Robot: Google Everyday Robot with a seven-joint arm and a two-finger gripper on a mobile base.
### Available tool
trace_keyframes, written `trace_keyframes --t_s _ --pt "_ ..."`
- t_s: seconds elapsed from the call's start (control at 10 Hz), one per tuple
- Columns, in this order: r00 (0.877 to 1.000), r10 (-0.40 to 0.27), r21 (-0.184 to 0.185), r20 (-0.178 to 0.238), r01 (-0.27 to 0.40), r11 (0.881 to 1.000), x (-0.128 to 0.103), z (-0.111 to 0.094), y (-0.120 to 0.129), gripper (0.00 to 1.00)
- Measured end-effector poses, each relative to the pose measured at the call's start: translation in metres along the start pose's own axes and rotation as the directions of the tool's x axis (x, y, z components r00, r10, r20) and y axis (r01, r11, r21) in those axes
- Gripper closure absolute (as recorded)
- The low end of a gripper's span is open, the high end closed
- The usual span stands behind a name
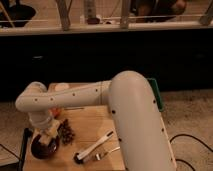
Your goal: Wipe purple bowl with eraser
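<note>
The purple bowl [44, 149] sits at the front left corner of the wooden table [92, 120], dark and round. My gripper [46, 136] hangs down from the white arm [75, 97] directly over the bowl, its tip inside the rim. A small pale cream block, the eraser [49, 133], shows at the gripper's tip and is pressed toward the inside of the bowl. The gripper looks shut on it. The gripper and arm hide most of the far side of the bowl.
A dark knobbly brown clump [66, 132] lies just right of the bowl. A white-handled brush [95, 146] and a thin utensil [107, 152] lie front centre. A green tray [158, 96] peeks out behind the arm at right. A white round object [61, 87] sits at the back.
</note>
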Motion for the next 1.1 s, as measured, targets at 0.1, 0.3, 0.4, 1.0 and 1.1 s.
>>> trace_keyframes --t_s 0.1,0.3,0.4,1.0,1.1 --pt "1.000 -0.028 0.005 -0.001 0.028 1.000 -0.005 0.001 -0.014 1.00" --pt "0.993 -0.116 -0.001 -0.006 0.116 0.993 -0.026 0.004 -0.042 1.00" --pt "0.988 -0.153 -0.004 -0.007 0.153 0.988 -0.038 0.005 -0.049 1.00" --pt "0.989 -0.148 -0.046 -0.004 0.148 0.988 -0.078 0.014 -0.002 1.00" --pt "0.992 -0.124 -0.048 -0.005 0.124 0.991 -0.077 0.014 0.009 1.00"
